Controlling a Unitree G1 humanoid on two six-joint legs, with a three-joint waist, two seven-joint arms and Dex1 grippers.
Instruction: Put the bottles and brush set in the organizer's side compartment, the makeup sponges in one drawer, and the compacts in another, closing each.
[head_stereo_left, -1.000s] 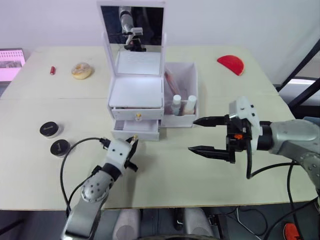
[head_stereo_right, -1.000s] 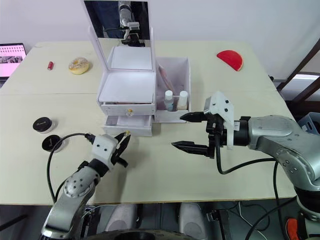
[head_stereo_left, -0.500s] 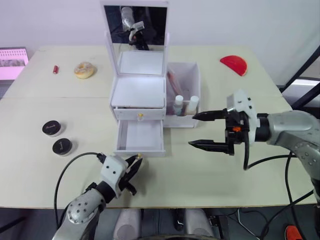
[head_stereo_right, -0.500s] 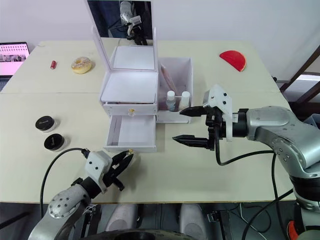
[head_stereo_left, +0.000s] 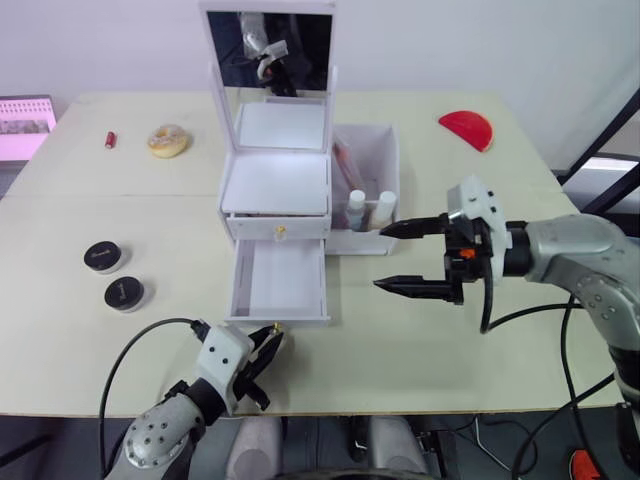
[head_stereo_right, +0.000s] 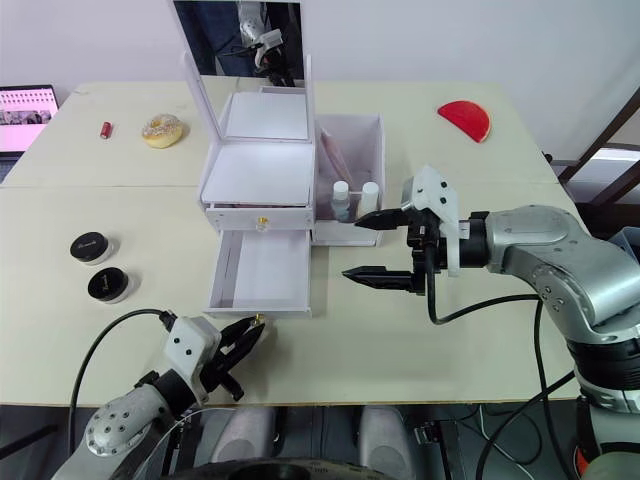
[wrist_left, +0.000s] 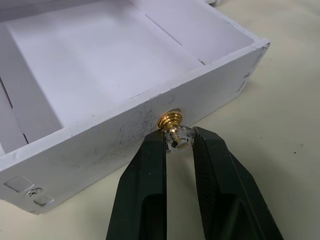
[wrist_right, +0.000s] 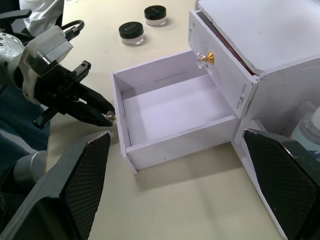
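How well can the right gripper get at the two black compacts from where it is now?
Probably not easily. The right gripper hovers open on the organizer's right side, while the compacts lie far left, past the pulled-out lower drawer, whose knob the left gripper pinches.

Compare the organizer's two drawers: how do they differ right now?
The lower drawer is pulled far out and shows an empty white inside; the upper drawer sits pushed in. The left gripper is shut on the lower drawer's knob, while the upper drawer's knob is free. Both are white with small gold knobs.
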